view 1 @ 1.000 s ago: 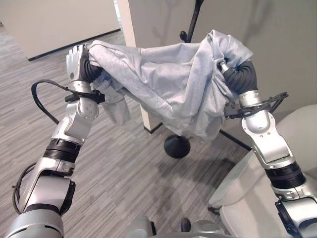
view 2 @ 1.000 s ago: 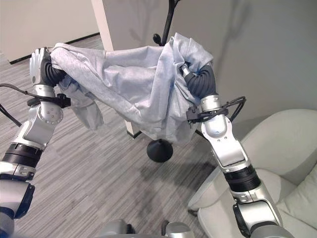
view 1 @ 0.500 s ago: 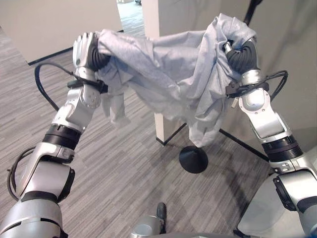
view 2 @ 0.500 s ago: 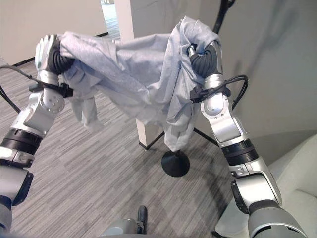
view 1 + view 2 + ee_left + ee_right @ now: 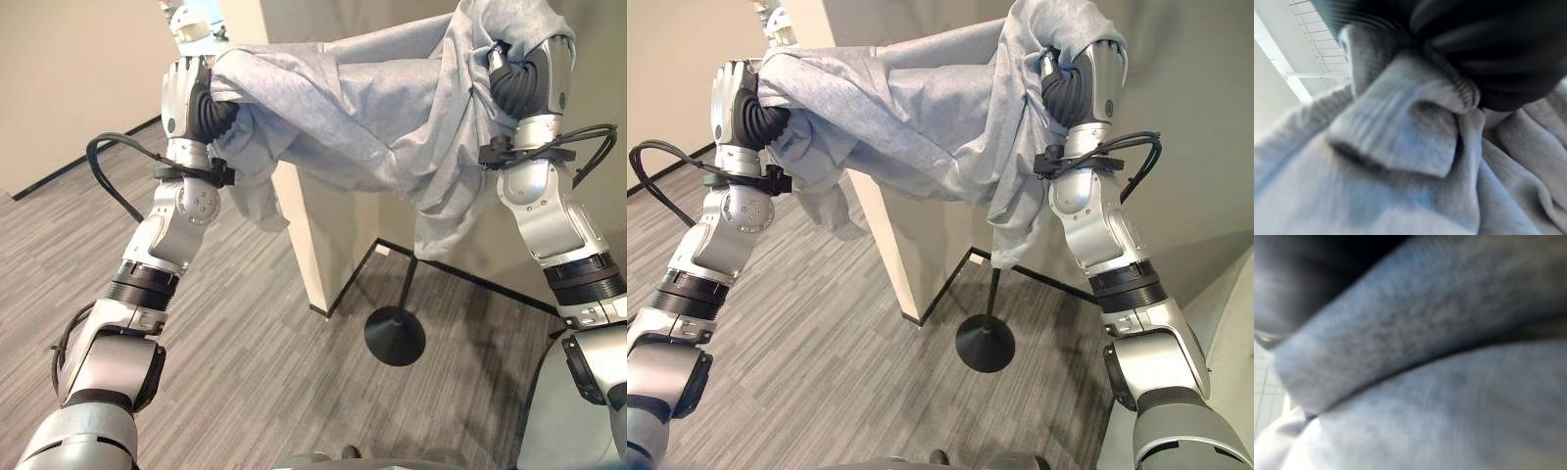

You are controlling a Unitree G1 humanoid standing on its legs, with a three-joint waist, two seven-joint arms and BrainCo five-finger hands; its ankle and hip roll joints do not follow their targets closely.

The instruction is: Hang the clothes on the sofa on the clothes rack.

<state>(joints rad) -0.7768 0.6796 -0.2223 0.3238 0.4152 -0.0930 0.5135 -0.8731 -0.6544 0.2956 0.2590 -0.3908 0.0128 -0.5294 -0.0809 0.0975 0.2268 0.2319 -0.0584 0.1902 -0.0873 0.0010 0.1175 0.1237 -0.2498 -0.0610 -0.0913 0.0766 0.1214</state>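
Note:
A light grey garment [image 5: 362, 108] hangs stretched between my two raised hands, high in both eye views. My left hand [image 5: 178, 93] holds its left end, fingers curled into a bunched hem [image 5: 1400, 132]. The cloth drapes over my right hand [image 5: 534, 78] and a long fold drops below it [image 5: 1014, 220]. The clothes rack's thin black pole [image 5: 407, 284] and round black base [image 5: 395, 336] stand on the floor under the garment's right part. The rack's upper part is hidden behind the cloth.
A pale pillar corner [image 5: 323, 235] stands right behind the garment, with a wall beyond it. Grey striped floor [image 5: 245, 333] spreads to the left. A pale sofa edge [image 5: 1229, 323] shows at the lower right.
Both arms have lifted the garment higher, and the head camera has tilted up and shifted with them. The rack's base now lies under the garment's middle, a little right of centre.

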